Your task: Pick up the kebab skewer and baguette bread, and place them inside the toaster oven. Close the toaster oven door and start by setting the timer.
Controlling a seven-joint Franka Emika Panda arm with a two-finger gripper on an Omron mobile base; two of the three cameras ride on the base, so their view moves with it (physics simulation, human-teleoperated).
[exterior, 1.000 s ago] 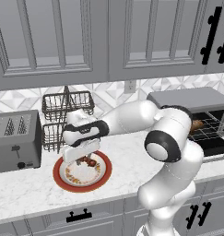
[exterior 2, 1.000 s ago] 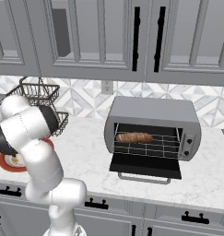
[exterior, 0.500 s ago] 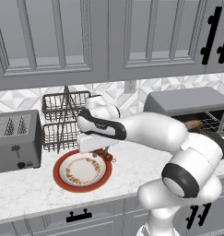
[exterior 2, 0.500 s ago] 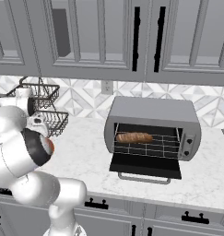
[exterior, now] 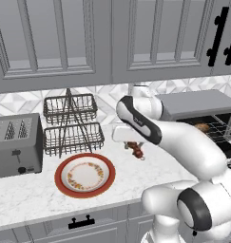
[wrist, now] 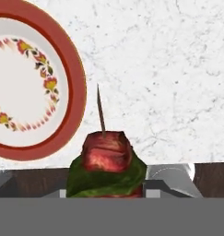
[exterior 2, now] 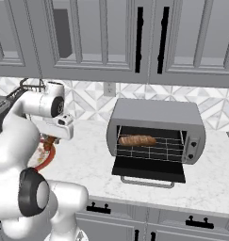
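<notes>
The fingers (exterior: 134,148) pinch the kebab skewer (wrist: 106,159), held above the marble surface (wrist: 168,69) beside the plate (wrist: 72,64). The baguette bread (exterior 2: 137,140) lies in the toaster oven (exterior 2: 156,113). Risk: the skewer could slip or catch the rack while entering.

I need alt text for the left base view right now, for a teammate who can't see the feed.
The white arm holds the kebab skewer in its gripper above the marble counter, just right of a bare red-rimmed plate. At far right the toaster oven stands open with the baguette bread on its rack; a grey toaster and wire baskets stand left.
</notes>
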